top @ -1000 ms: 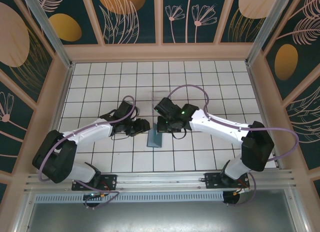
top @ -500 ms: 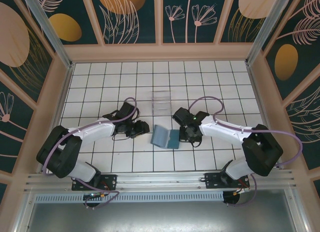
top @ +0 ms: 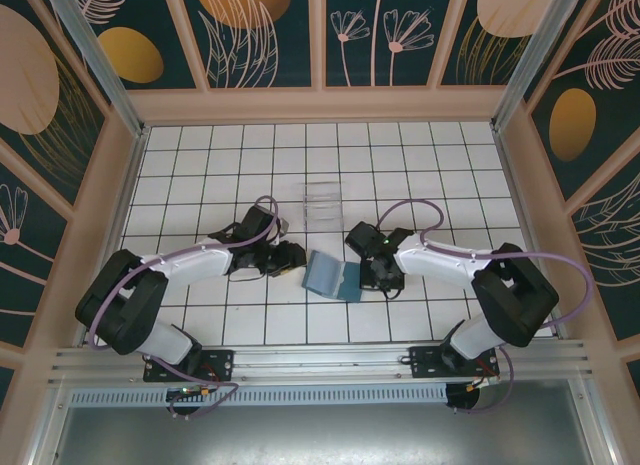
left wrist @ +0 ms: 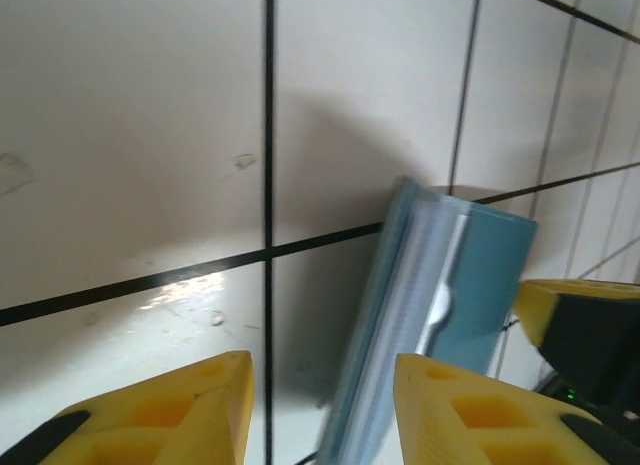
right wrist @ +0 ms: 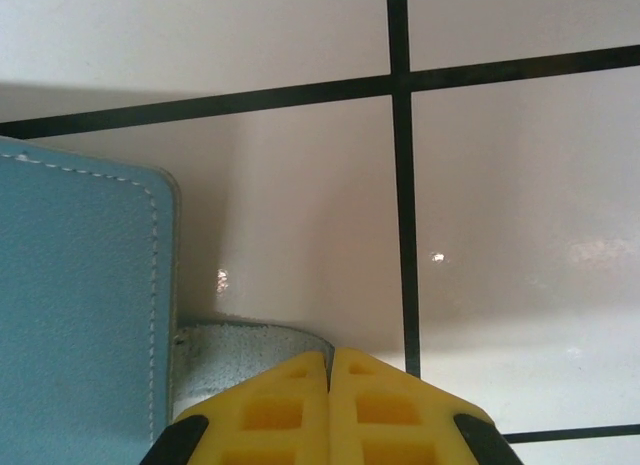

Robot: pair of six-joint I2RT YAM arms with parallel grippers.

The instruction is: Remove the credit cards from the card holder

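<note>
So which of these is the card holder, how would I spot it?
On the white tiled table, look between the left gripper and the right gripper. The card holder lies there, a small teal-blue wallet. The clear plastic box beyond it is see-through; the holder is solid colour.

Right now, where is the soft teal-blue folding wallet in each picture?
Top external: the soft teal-blue folding wallet lies just below centre.
Left wrist: right of centre, seen nearly edge-on.
Right wrist: left side, lower half.
Shared landmark: the yellow-fingered right gripper, just right of the wallet every time.
</note>
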